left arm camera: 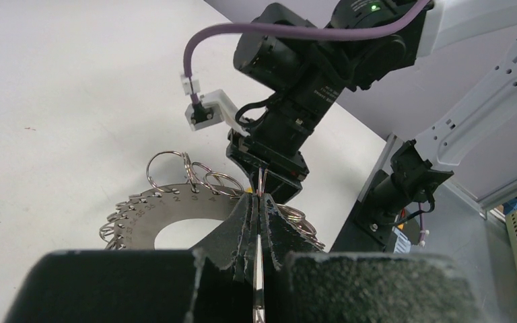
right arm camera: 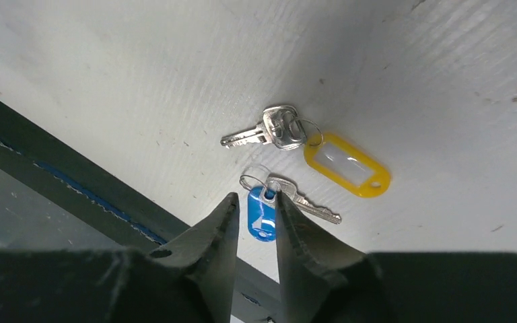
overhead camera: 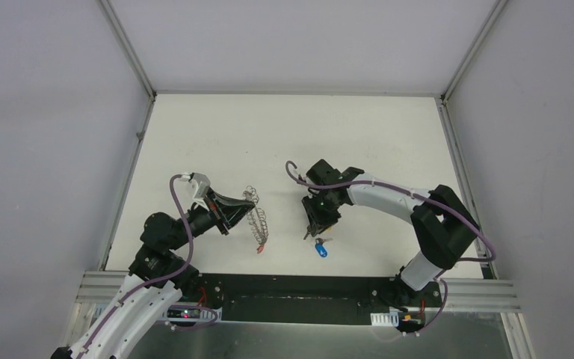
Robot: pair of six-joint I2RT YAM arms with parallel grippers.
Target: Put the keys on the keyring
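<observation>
Yellow-tag key [right arm camera: 269,131] lies flat on the white table [overhead camera: 217,134]. In the R wrist view its long axis is approx level, blade pointing L. Its ring and yellow tag [right arm camera: 347,165] trail off to the R and a bit down. Blue-tag key [right arm camera: 307,207] lies just beside it, not touching. Its axis is slanted and the blade points R and down, i.e. roughly opposite to the yellow one. Its blue tag [right arm camera: 261,215] runs straight down the frame from the ring at the key head. Both sit at the near edge of the table, R of centre, close to the black base strip [right arm camera: 74,182].

R gripper [right arm camera: 256,198] hangs over the yellow-tag key, just behind the blue-tag key, fingers apart by a narrow gap w/ the blue tag showing thru it. Top view shows the tag on the table beyond the tips, so nothing is gripped.

L gripper [left arm camera: 259,202] is well apart to the L, pads pressed together on a keyring [left arm camera: 260,180], seen edge-on as a thin silver line. From it hangs a numbered metal plate [left arm camera: 175,208] w/ many spare rings [left arm camera: 168,168]. A red tag [overhead camera: 260,249] hangs at the lower end of that cluster.
</observation>
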